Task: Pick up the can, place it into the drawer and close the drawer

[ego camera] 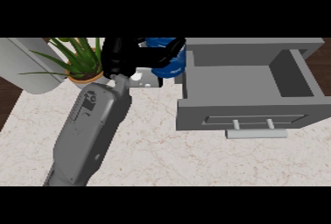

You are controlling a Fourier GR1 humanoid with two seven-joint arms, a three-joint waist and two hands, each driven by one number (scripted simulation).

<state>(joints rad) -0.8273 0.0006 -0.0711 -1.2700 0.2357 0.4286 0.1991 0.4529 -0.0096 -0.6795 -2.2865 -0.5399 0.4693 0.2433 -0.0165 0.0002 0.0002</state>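
Near the counter's far edge: blue cylindrical can (169, 59) enclosed by curled fingers of black left hand (132, 56), just beside open grey drawer's (249, 114) left wall; potted green plant (81, 61) adjacent.

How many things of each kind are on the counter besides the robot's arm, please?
Can (blue, held in the left hand): 1
Drawer (grey, open): 1
Potted plant: 1
Grey cylinder: 1
Shiny silver-and-black object: 1
Total: 5
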